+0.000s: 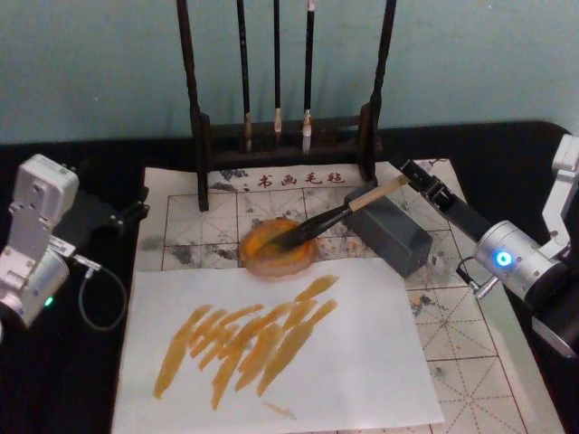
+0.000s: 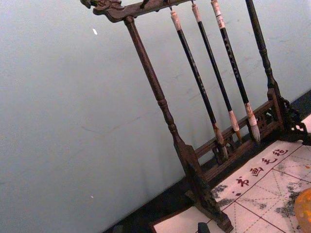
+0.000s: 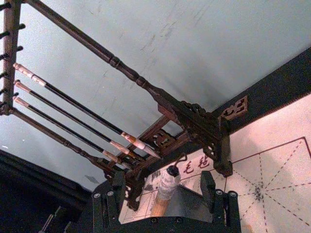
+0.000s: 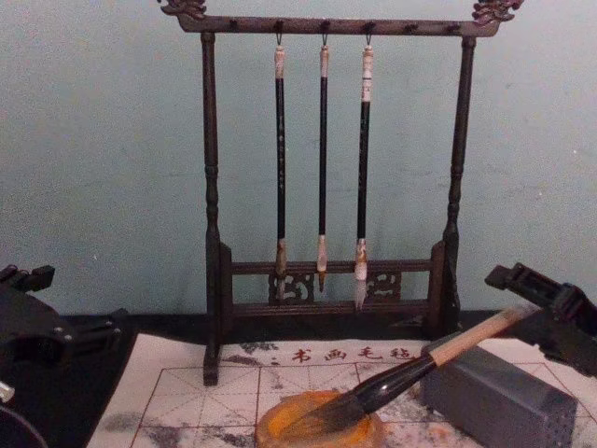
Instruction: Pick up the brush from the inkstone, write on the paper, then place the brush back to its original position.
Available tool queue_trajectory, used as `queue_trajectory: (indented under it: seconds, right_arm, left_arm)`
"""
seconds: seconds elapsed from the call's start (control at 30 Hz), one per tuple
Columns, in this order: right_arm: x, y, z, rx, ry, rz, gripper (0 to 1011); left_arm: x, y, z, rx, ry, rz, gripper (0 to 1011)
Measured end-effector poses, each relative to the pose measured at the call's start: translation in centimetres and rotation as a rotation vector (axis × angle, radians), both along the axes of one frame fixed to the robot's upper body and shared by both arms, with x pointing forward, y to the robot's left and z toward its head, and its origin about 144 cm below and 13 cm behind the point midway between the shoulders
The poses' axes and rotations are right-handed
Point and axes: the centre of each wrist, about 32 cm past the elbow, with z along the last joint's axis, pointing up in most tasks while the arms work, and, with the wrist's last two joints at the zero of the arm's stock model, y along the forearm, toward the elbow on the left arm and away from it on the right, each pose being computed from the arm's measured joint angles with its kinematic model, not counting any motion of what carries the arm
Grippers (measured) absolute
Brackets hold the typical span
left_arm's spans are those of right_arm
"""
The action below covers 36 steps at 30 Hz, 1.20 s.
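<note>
1. we see the brush (image 1: 326,221) lying at a slant. its dark bristles sit in the orange inkstone (image 1: 271,262) and its pale handle rests on the top edge of a grey block (image 1: 398,240).
2. the right gripper (image 1: 412,176) sits at the handle's upper end. in the right wrist view its fingers (image 3: 109,204) stand apart on either side of the handle, with a gap on both sides, so nothing is clamped.
3. the left gripper (image 1: 127,215) hangs over the black worktop (image 1: 90,380) at the left edge of the paper (image 1: 470,334), well apart from the brush. its fingers are wide apart.
4. the paper, with its red grid and grey smudges, lies flat under the inkstone and the block.
5. a plain white sheet (image 1: 362,362) covered in orange strokes lies over the paper's near part, its far edge just beside the inkstone.
6. behind them stands a dark wooden rack (image 1: 199,136) with three thin brushes (image 1: 277,81) hanging from it.
</note>
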Motion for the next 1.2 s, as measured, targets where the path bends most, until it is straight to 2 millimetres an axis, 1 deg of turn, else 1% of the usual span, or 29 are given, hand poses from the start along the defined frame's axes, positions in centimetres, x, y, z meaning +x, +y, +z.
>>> queue_trajectory:
  seconds: [0.7,0.77,0.8,0.83,0.9,0.97,1.03,1.07,1.1,1.13,1.17,1.2]
  right_arm:
    - [0.0,-0.01,0.01,-0.001,0.0,0.001,1002]
    - [0.0,0.0,0.01,-0.002,0.0,0.001,990]
    - [0.0,-0.01,0.01,-0.002,0.0,0.001,980]
    - [0.0,-0.01,0.01,-0.002,0.0,0.001,945]
    - [0.0,0.0,0.01,-0.002,0.0,0.001,914]
    - [-0.01,0.0,0.01,-0.002,0.0,0.001,855]
    - [-0.01,0.0,0.01,-0.002,0.0,0.001,820]
    - [-0.01,0.0,0.01,-0.002,0.0,0.001,767]
    - [0.0,0.0,0.01,-0.002,0.0,0.001,749]
    - [0.0,0.0,0.01,-0.002,0.0,0.001,691]
    - [-0.01,-0.01,0.01,-0.002,0.0,0.001,691]
    - [0.0,0.0,0.01,-0.002,0.0,0.001,656]
  left_arm:
    - [0.0,0.0,0.0,0.0,0.0,0.0,1001]
    - [0.0,0.0,0.0,0.0,0.0,0.0,1001]
    - [0.0,0.0,0.0,0.0,0.0,0.0,1001]
    - [0.0,0.0,0.0,0.0,0.0,0.0,1001]
    - [0.0,0.0,0.0,0.0,0.0,0.0,1001]
    - [0.0,0.0,0.0,0.0,0.0,0.0,1001]
    - [0.0,0.0,0.0,0.0,0.0,0.0,1001]
    - [0.0,0.0,0.0,0.0,0.0,0.0,1001]
    - [0.0,0.0,0.0,0.0,0.0,0.0,1001]
    - [0.0,0.0,0.0,0.0,0.0,0.0,1001]
    - [0.0,0.0,0.0,0.0,0.0,0.0,1001]
    - [0.0,0.0,0.0,0.0,0.0,0.0,1001]
